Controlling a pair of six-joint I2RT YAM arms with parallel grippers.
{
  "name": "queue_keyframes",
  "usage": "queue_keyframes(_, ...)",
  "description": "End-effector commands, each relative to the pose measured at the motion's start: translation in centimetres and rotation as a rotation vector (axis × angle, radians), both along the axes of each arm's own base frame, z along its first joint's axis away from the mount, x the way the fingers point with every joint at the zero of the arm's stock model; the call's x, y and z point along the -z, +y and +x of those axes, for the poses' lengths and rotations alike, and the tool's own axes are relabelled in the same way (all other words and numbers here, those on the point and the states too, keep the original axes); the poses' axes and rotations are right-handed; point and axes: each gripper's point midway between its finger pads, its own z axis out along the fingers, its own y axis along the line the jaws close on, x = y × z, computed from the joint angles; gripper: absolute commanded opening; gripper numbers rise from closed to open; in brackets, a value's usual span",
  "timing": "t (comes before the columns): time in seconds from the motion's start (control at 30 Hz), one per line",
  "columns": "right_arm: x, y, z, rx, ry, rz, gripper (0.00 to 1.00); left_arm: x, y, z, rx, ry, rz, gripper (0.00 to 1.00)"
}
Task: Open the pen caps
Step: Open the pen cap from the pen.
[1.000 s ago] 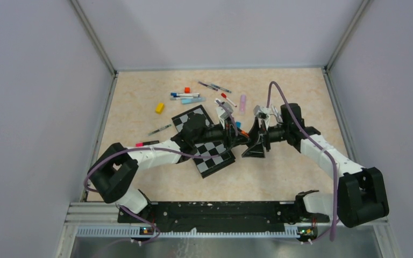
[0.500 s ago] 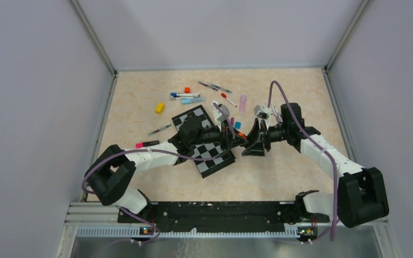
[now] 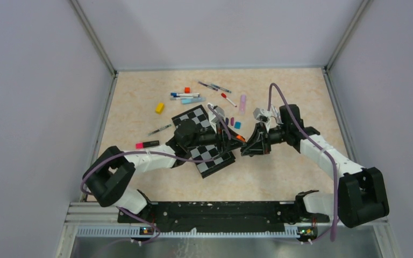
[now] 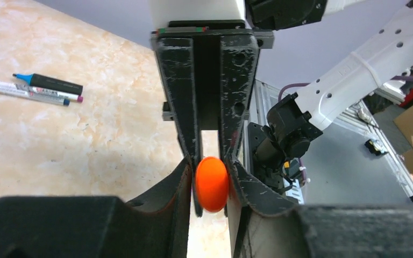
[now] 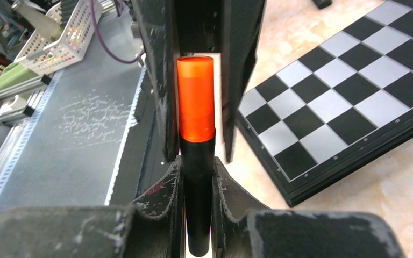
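A black pen [image 5: 196, 188] with an orange pen cap [image 5: 196, 97] hangs above the table between the two arms. My right gripper [image 5: 196, 166] is shut on the black barrel. The cap sits on the barrel and points into my left gripper [image 4: 211, 166]. The left gripper's fingers [image 5: 242, 80] flank the cap, and a thin bright gap shows on one side. In the left wrist view the cap's rounded end [image 4: 211, 185] faces the camera. In the top view both grippers meet at the cap [image 3: 240, 138], left gripper [image 3: 232, 137] and right gripper [image 3: 247, 146].
A checkerboard [image 3: 207, 142] lies under the left arm. Several pens [image 3: 185, 95], an orange-red cube [image 3: 187, 90], a yellow block [image 3: 159, 108], a lilac cap [image 3: 242, 102] and a teal cap [image 3: 237, 124] lie behind it. A pink-capped pen [image 3: 147, 143] lies to the left.
The right gripper's jaws have closed onto the pen's barrel. The left gripper's jaws have widened a little around the cap. The left gripper shifted slightly left and nearer.
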Motion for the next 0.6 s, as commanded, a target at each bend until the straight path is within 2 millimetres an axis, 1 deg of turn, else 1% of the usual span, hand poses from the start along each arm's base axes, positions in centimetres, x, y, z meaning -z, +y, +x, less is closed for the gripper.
queue_keyframes(0.0, -1.1, 0.2, -0.4, -0.044, -0.033, 0.03, 0.0, -4.3, 2.0, 0.9, -0.067, -0.05, -0.159, 0.39)
queue_keyframes(0.07, -1.1, 0.2, -0.4, -0.047, -0.025, 0.033, 0.0, -4.8, 2.5, 1.0, -0.079, -0.037, -0.186, 0.47)
queue_keyframes(0.13, -1.2, 0.2, -0.4, -0.048, -0.022, 0.035, 0.0, -4.9, 2.7, 0.9, -0.083, -0.028, -0.201, 0.52)
queue_keyframes(0.3, -1.2, 0.3, -0.4, -0.048, -0.01, 0.038, 0.0, -4.4, 2.6, 0.8, -0.072, 0.022, -0.203, 0.55)
queue_keyframes(0.4, -1.2, 0.3, -0.3, -0.045, -0.007, 0.036, 0.0, -4.2, 2.5, 0.6, -0.058, 0.037, -0.205, 0.58)
queue_keyframes(0.57, -1.3, 0.2, -0.2, -0.039, -0.004, 0.038, 0.0, -3.6, 2.1, 0.4, -0.05, 0.061, -0.193, 0.59)
